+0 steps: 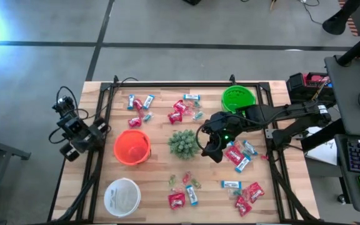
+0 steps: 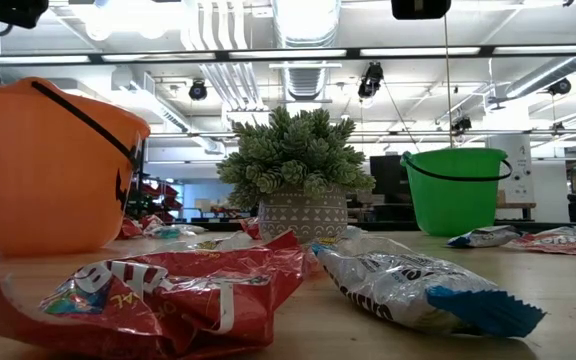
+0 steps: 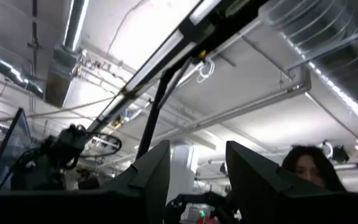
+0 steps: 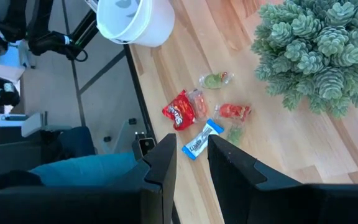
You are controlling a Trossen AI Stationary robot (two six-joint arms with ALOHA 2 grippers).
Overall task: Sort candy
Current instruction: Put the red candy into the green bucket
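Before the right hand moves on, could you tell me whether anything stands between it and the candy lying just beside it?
Nothing visible does. The right hand hovers open beside the plant, and the nearest candy lies on bare table on its other side.

Open bare wood between the orange bucket [image 1: 132, 147] and the white bucket [image 1: 122, 197], and along the table [image 1: 155, 187] edge beside them. Blocked mid-table by the potted plant [image 1: 183, 143], with candy [image 1: 177, 200] scattered on most sides. Green bucket [image 1: 238, 99] closing the far right corner.
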